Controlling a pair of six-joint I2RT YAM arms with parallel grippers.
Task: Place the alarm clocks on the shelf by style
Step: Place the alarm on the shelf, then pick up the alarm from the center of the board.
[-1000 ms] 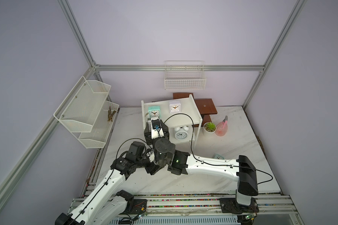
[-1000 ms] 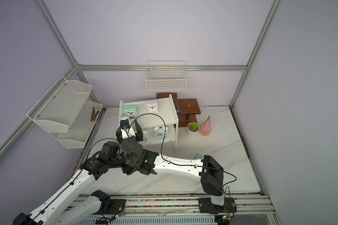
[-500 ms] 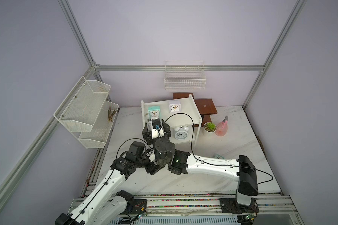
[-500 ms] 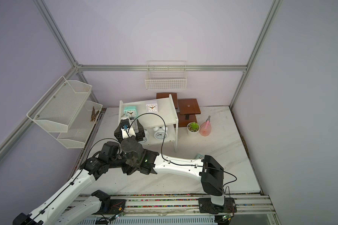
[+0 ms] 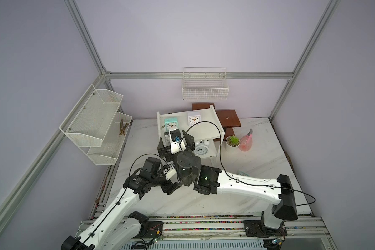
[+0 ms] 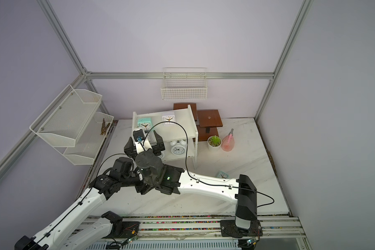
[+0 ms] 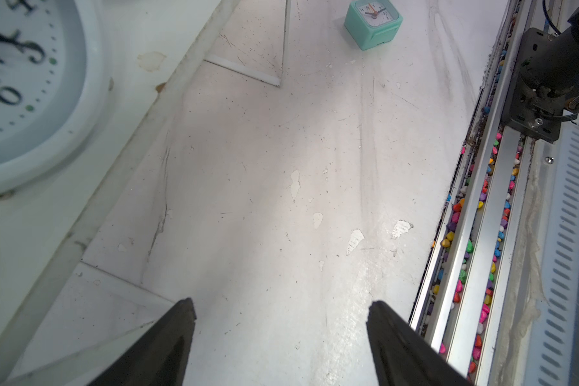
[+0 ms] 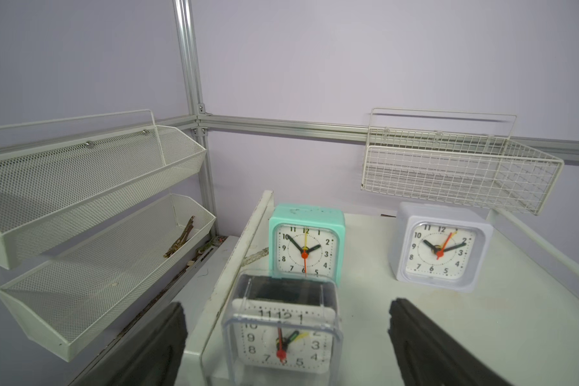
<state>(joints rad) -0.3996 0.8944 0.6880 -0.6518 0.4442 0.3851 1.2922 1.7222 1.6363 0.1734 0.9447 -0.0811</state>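
Shelf unit (image 5: 206, 129) in white, with two flat boards, raised side panels and thin legs, stands at the back of the white marble-patterned tabletop (image 5: 258, 162), seen in both top views.

In front of it the black-and-white right arm reaches across to the front left corner of the top board. The right gripper (image 5: 175, 137) has its jaws spread wide and grips nothing. The black-and-white left arm lies low beneath the right one. The wrist view shows the left gripper (image 7: 280, 302) with jaws apart over bare tabletop, nothing between them.

Two round white twin-bell alarm clocks sit on the lower board. One (image 6: 178, 149) is in plain sight; the other (image 6: 160, 154) is mostly hidden behind the right gripper.

Three small square clocks stand upright on the top board. A mint green one (image 8: 305, 247) is at the back left and a white one (image 8: 440, 249) at the back right. A dark-framed one in a clear case (image 8: 283, 334) stands at the front left corner, between the right fingers (image 8: 415, 334) and touching neither.

A second mint green square clock (image 6: 222, 175) lies on the tabletop, well apart from the shelf, beside the right arm.
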